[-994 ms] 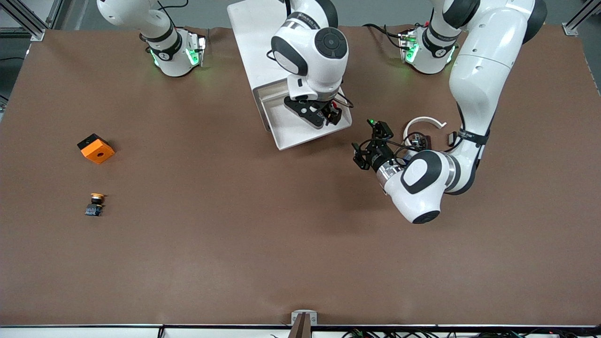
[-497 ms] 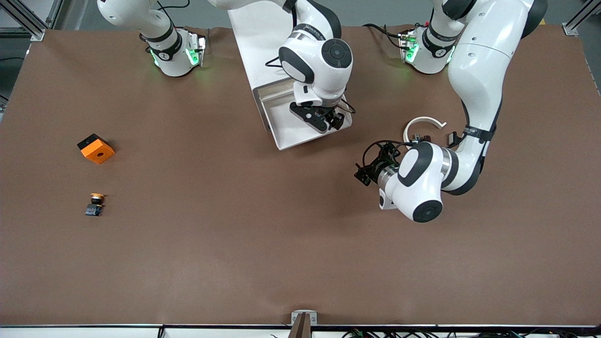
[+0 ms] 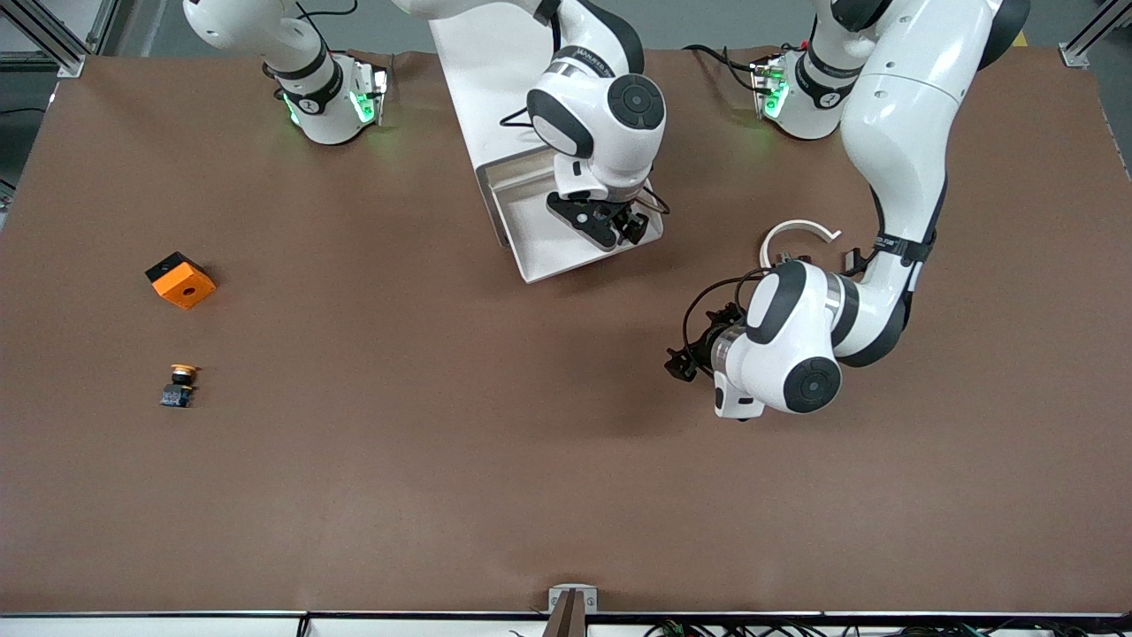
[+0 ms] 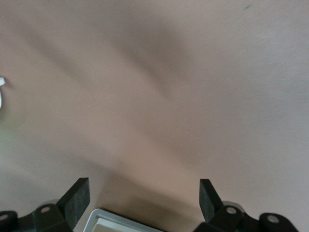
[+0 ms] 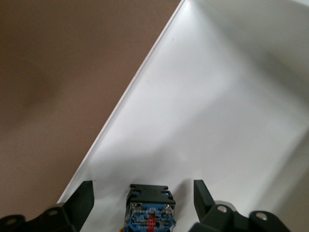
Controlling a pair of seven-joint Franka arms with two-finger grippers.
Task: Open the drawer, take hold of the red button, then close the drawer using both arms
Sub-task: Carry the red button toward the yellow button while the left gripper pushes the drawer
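The white drawer (image 3: 541,252) stands pulled open from its white cabinet (image 3: 482,62) at the robots' edge of the table. My right gripper (image 3: 619,232) is down inside the drawer, open. In the right wrist view the button (image 5: 149,205), with its black body and blue base showing, lies on the drawer floor (image 5: 217,96) between the open fingers of the right gripper (image 5: 142,186), untouched. Its red cap is hidden. In the front view the gripper hides the button. My left gripper (image 3: 679,364) is open and empty over bare table nearer the front camera than the drawer; the left wrist view shows it (image 4: 143,186) over brown table.
An orange cube (image 3: 181,280) and an orange-capped button (image 3: 179,385) lie toward the right arm's end of the table. A white curved piece (image 3: 799,230) lies beside the left arm's forearm. A pale rimmed corner (image 4: 120,221) shows between the left gripper's fingers.
The left gripper has swung away from the drawer's side toward the front camera, its wrist turning. The right gripper shifted slightly inside the drawer, then stayed still.
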